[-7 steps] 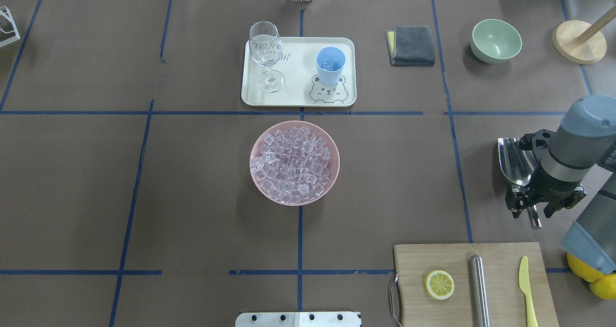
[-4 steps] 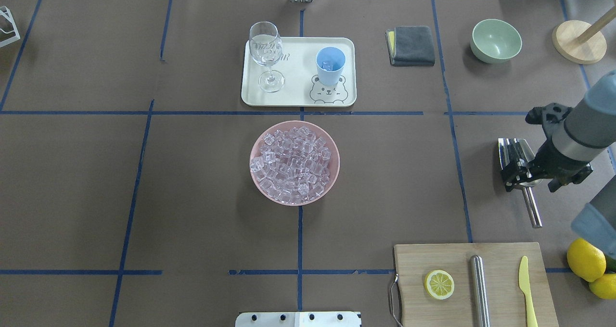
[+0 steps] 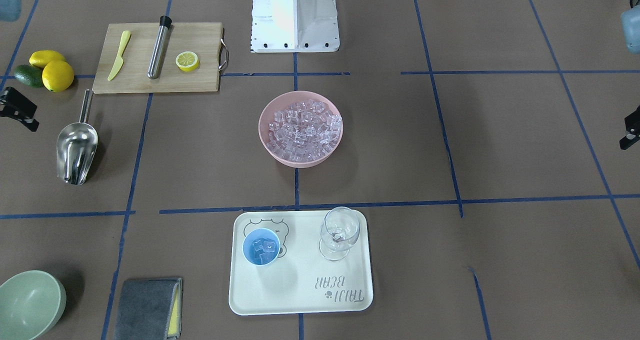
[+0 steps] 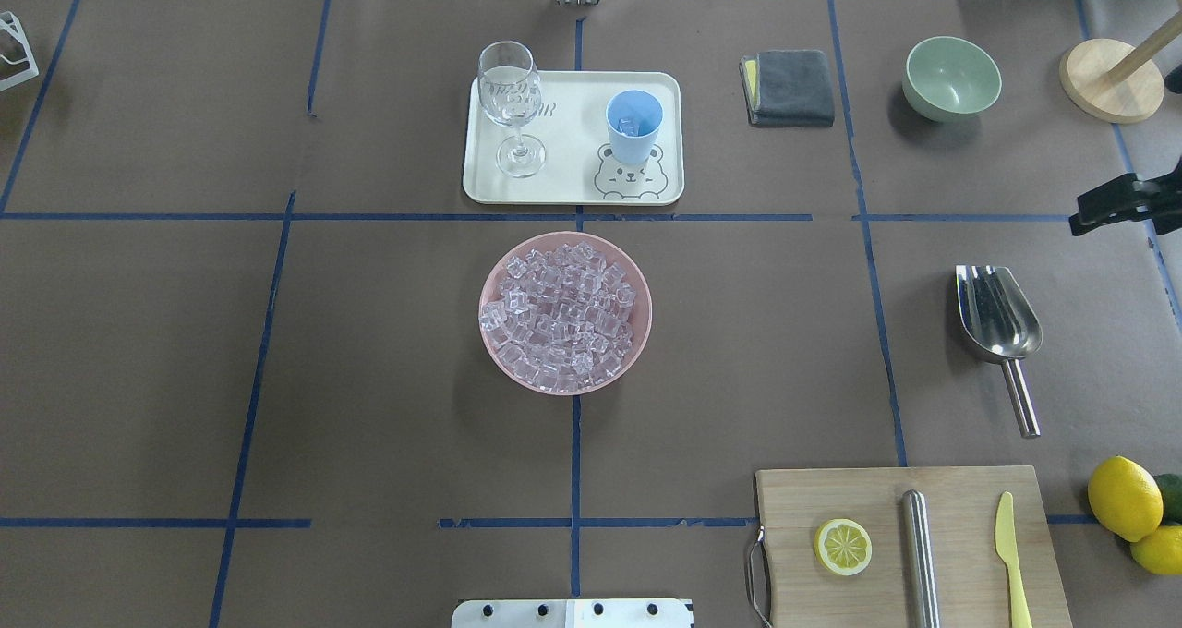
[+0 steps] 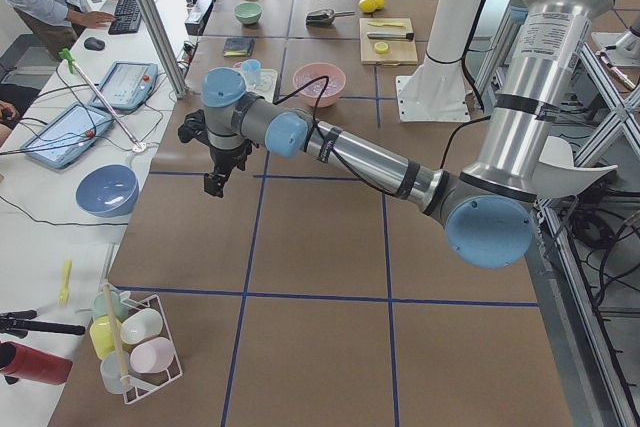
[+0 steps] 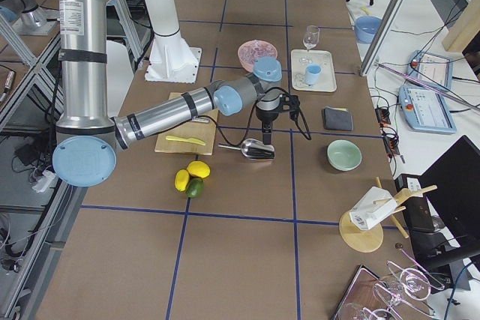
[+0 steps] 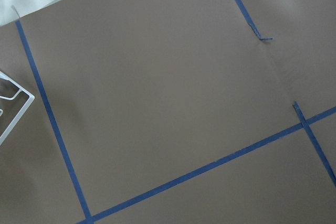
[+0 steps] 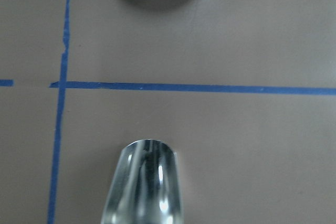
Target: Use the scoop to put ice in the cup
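r gripper point(image 4: 1094, 211) hangs off the table at its r edge, nothing in it. jaw gap: cannot tell, only a black sliver of it shows in overhead + front views. side view puts it right above the scoop point(image 6: 255, 150), not touching. scoop lies flat on brown paper point(image 4: 739, 351), alone, trough mouth pointing away from robot, handle toward robot. r wrist cam catches just the trough's shiny end.

out from r gripper:
- robot-ward: cutting board point(image 4: 803, 499) w/ lemon slice point(image 4: 842, 546), steel cylinder point(image 4: 919, 554), yellow knife point(image 4: 1011, 554); lemons point(image 4: 1122, 497) just beside board.
- away from robot: green bowl point(image 4: 951, 78), grey cloth point(image 4: 790, 88).
- well off to its left, mid-table: pink bowl point(image 4: 481, 314) heaped w/ ice point(image 4: 565, 319).
- past the bowl, farther from robot: tray point(image 4: 572, 162). cup point(image 4: 633, 127) upright on it, a few pcs of ice inside. stemmed glass point(image 4: 510, 92) near cup, apart.

l gripper point(image 5: 213, 185) well apart from all that, over bare paper at the other end. nothing seen in it, gap cannot tell.
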### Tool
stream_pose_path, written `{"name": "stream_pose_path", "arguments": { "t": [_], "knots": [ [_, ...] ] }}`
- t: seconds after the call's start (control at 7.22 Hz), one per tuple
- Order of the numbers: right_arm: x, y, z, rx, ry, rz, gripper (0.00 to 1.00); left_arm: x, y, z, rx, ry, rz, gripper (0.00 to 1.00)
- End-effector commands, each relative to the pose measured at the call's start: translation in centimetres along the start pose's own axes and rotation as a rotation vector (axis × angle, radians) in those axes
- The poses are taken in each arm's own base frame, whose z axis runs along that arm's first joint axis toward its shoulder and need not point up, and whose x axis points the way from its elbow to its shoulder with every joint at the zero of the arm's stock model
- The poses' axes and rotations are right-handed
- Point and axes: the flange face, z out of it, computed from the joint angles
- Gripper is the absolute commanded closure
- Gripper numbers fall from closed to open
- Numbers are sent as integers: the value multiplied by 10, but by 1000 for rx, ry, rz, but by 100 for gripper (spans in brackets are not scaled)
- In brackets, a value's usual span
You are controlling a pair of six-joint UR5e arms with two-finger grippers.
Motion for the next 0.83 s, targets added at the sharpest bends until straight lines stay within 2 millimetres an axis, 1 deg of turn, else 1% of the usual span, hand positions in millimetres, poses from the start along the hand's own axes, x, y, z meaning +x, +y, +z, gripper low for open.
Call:
{"name": "stream_pose_path", "arguments": {
  "t": [0.0, 0.14, 0.28, 0.42, 0.55, 0.69],
  "knots": [
    [88, -11, -4, 4, 35, -152, 0, -51, 22, 23, -64, -37, 28, 0],
    [127, -9, 1, -20, -23, -159, 0, -84, 41, 21, -81, -73, 29, 0],
    [162, -6, -3, -15, -40, -168, 0, -112, 80, 23, -99, -73, 14, 0],
    [174, -4, -9, -1, -25, -147, 0, -130, 106, 19, -100, -78, -32, 0],
    [181, 3, -3, -15, -9, -128, 0, -135, 120, 22, -114, -80, -59, 0],
    [190, 4, 2, -21, 36, -127, 0, -140, 134, 31, -137, -74, -83, 0]
  ]
}}
